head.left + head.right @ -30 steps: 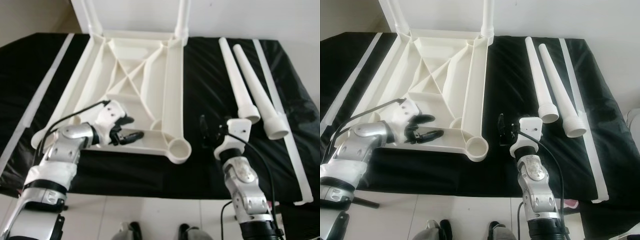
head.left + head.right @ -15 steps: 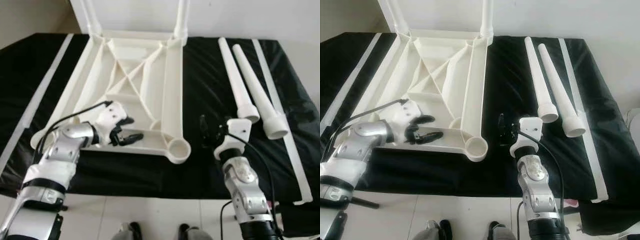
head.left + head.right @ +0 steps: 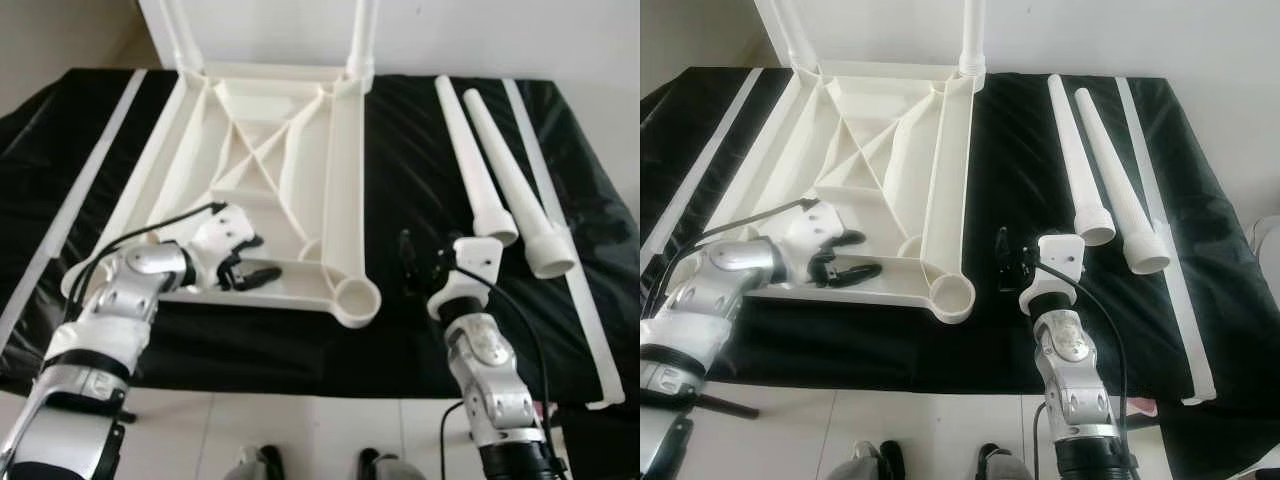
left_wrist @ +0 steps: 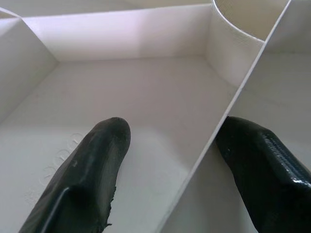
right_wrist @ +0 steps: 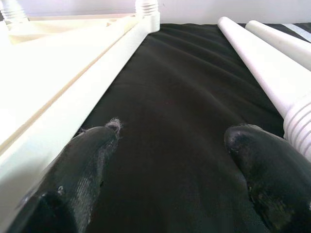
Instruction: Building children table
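Observation:
The white plastic table top (image 3: 345,190) lies upside down on a black cloth, ribs facing up. Two legs (image 3: 362,40) stand screwed into its far corners. Its near right corner socket (image 3: 357,296) holds nothing. Two loose tapered legs (image 3: 470,160) lie side by side on the cloth to the right. My left gripper (image 3: 255,258) reaches into the near part of the underside, open, its fingers (image 4: 87,179) on either side of a thin rib (image 4: 214,141). My right gripper (image 3: 420,265) rests open over the bare cloth between the table rail (image 5: 73,97) and a loose leg (image 5: 262,63).
Long white strips lie on the cloth at the left (image 3: 70,200) and the right (image 3: 570,250). A white wall rises just behind the table. The cloth's front edge drops to a tiled floor (image 3: 320,430) near my feet.
My left forearm has shifted slightly to the left while its gripper stays at the same rib. The right arm and the loose legs have not moved.

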`<state>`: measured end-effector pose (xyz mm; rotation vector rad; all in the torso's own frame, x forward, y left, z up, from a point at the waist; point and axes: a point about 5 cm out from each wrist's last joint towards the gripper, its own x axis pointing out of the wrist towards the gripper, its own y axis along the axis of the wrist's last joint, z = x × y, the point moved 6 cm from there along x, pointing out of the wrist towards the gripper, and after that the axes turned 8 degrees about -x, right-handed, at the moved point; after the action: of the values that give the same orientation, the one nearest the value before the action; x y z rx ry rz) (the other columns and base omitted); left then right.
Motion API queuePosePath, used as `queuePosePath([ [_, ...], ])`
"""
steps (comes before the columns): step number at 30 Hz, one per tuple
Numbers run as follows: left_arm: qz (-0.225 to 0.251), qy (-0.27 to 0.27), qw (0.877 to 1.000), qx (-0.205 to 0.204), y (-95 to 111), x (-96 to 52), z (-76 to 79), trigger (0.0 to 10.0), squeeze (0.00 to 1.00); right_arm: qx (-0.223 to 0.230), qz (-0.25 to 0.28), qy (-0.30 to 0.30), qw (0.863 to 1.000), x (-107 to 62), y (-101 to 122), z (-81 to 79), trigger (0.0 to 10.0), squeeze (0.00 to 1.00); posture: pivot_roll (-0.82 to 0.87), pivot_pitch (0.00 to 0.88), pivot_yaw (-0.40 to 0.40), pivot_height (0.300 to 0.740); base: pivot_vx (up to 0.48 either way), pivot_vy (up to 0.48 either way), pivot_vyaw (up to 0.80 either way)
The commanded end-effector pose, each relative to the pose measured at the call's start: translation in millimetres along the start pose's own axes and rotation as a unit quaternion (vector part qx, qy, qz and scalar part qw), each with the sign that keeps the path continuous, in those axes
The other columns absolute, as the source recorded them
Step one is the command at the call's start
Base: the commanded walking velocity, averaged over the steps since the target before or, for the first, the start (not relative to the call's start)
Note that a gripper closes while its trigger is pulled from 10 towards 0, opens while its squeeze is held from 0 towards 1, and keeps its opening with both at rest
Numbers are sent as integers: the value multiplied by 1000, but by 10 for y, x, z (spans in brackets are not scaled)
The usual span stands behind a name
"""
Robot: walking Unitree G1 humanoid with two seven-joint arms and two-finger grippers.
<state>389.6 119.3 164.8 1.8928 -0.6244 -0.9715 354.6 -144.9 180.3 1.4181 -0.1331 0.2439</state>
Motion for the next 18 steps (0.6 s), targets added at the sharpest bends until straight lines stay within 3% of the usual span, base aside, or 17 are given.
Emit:
queuePosePath([
  [1, -36, 2, 999, -8, -213, -20, 16, 3686, 0, 0, -4, 0, 1000, -38, -38, -17, 10000, 0, -82, 201, 46, 740, 0, 0, 0],
  [2, -39, 5, 999, -9, -226, -18, 2, 10000, 0, 0, -5, 0, 1000, -41, -39, -16, 10000, 0, -82, 199, 45, 740, 0, 0, 0],
  [3, -41, 9, 999, -11, -238, -18, -10, 10000, 0, 0, -5, 0, 1000, -44, -39, -15, 10000, 0, -82, 198, 43, 740, 0, 0, 0],
  [4, -42, 13, 999, -12, -245, -18, -25, 3608, 0, 0, -5, 0, 1000, -45, -39, -16, 10000, 0, -83, 198, 43, 740, 0, 0, 0],
  [5, -42, 17, 999, -16, -252, -20, -38, 0, 0, 0, -4, 1, 1000, -45, -38, -17, 10000, 0, -84, 198, 43, 740, 0, 0, 0],
  [10, -42, 20, 999, -14, -256, -26, -56, 0, 0, -1, -3, 2, 1000, -38, -32, -16, 10000, 0, -85, 194, 42, 740, 0, 0, 0],
  [18, -76, 99, 991, -50, -410, -111, -316, 0, 0, 0, -3, 0, 1000, -32, -25, -12, 10000, 0, -83, 198, 47, 740, 0, 0, 0],
])
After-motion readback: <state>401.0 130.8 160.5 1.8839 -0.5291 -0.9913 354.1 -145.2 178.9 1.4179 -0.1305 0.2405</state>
